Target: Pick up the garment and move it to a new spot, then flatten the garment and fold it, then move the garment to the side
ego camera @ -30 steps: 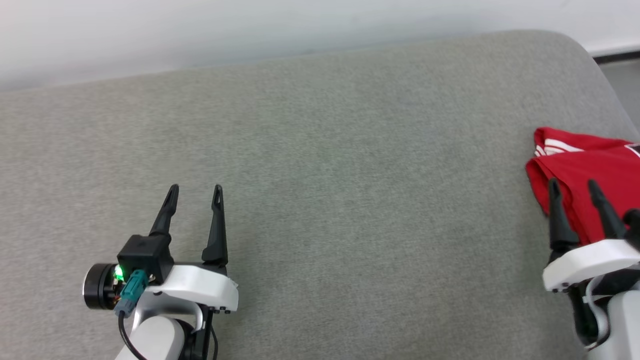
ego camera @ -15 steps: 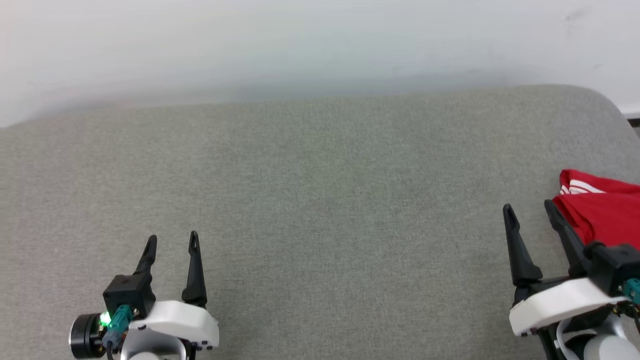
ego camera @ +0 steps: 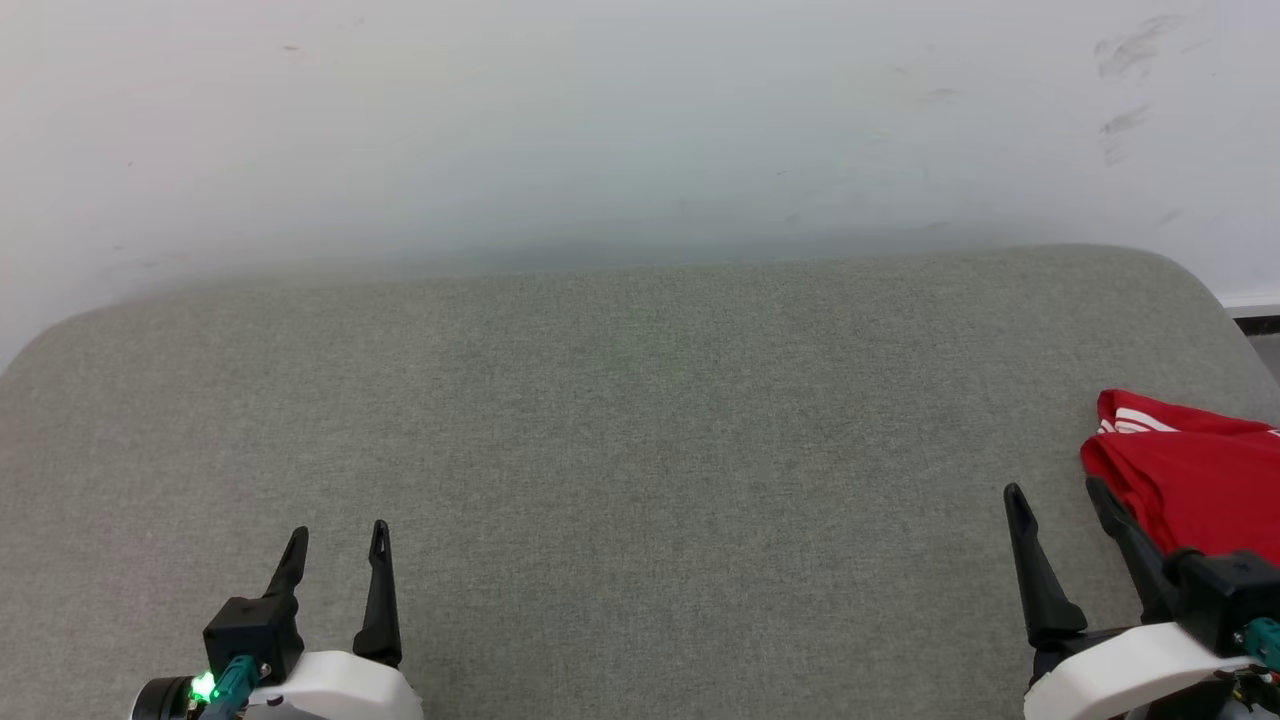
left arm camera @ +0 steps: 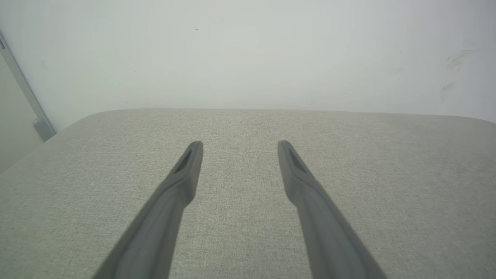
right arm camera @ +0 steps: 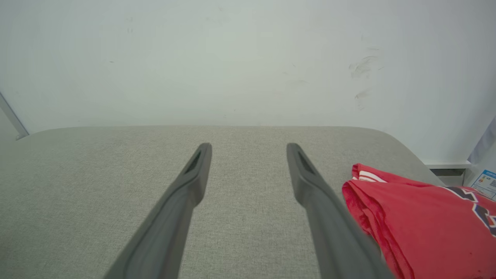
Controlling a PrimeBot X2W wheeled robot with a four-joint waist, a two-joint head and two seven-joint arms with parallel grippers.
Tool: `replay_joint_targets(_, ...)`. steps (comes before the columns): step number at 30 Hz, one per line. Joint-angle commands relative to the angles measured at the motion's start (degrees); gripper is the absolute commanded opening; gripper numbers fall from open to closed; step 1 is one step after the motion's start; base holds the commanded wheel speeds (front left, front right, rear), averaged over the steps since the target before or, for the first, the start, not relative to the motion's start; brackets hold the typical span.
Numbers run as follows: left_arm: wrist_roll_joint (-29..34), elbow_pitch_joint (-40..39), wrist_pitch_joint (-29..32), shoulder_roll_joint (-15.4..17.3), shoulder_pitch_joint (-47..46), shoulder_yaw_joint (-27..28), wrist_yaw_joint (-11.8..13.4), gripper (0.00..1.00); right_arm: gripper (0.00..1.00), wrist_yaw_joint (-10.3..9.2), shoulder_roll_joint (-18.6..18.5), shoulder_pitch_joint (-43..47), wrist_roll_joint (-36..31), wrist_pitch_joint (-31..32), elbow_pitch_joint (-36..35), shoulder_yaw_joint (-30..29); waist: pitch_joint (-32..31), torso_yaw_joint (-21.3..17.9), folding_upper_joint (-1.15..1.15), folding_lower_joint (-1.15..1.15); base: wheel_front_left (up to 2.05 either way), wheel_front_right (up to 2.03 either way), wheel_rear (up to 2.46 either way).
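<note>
Head view takes in a pale wall point(ego camera: 640, 120) at the back and, below it, a broad grey padded surface point(ego camera: 640, 450) with rounded corners that spreads across most of the picture

Next in size, the garment point(ego camera: 1190, 480) lies at the far right end of that surface, close to its rounded corner and partly cut off by the edge of the picture. It is red and gathered into a compact, layered bundle. The right wrist view shows stacked fold edges along its near side, a patch of white stripes at its far corner and some dark lettering on top

The left gripper point(ego camera: 338, 530) sits low at the left over bare grey cloth, well apart from the garment, its two dark fingers spread wide with nothing between them. The right gripper point(ego camera: 1055, 487) is at the lower right, also spread wide and carrying nothing. Its outer finger is just beside the garment's near edge, though I cannot tell if it touches

As a judgement, the task looks close to finished or finished: the garment appears folded and set aside at the edge, and neither pincer grips it. What may be left is at most a small tidy of the slightly rumpled fold
</note>
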Motion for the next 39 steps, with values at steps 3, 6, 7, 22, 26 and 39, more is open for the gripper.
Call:
replay_joint_targets(3, 0.6, 0.4, -0.4, 0.1, 0.9, 0.4, -0.5, 1.0, 1.0, -0.05, 0.3, 0.9, -0.1, 0.1, -0.2, 0.0, -0.4, 0.0, 0.0, 0.01, 0.0, 0.0, 0.0)
replay_joint_targets(6, 0.9, 0.6, -0.3, -0.2, 0.7, 0.6, -0.9, 1.0, 1.0, -0.05, 0.4, 0.7, 0.0, 0.1, -0.1, 0.1, -0.4, 0.1, 0.0, 0.01, 0.0, 0.0, 0.0)
replay_joint_targets(7, 0.9, 0.7, -0.3, -0.3, 0.6, 0.6, -1.1, 1.0, 1.0, -0.05, 0.4, 0.6, 0.1, 0.0, 0.0, 0.1, -0.4, 0.1, 0.0, 0.01, 0.0, 0.0, 0.0)
replay_joint_targets(22, 2.0, 1.2, -0.3, -1.4, 0.2, 1.7, -1.9, 1.0, 1.0, -0.05, 0.4, -0.6, 0.8, -0.8, 1.1, 0.7, 0.0, -0.2, 0.0, 0.01, 0.0, 0.0, 0.0)
replay_joint_targets(26, 1.8, 1.4, -0.1, -1.3, 0.1, 1.8, -2.4, 0.0, 0.0, 0.0, 0.1, 0.0, 0.8, -0.7, 1.2, 0.7, 0.0, -0.1, 0.0, 0.01, 0.0, 0.0, 0.0)
replay_joint_targets(39, -8.4, 3.0, 3.1, -3.6, -0.4, 4.4, -5.3, 0.0, 0.0, 0.01, -0.4, -1.1, 13.5, -0.5, 5.4, 0.8, 0.1, 0.2, 0.0, 0.01, 0.0, 0.0, 0.0)
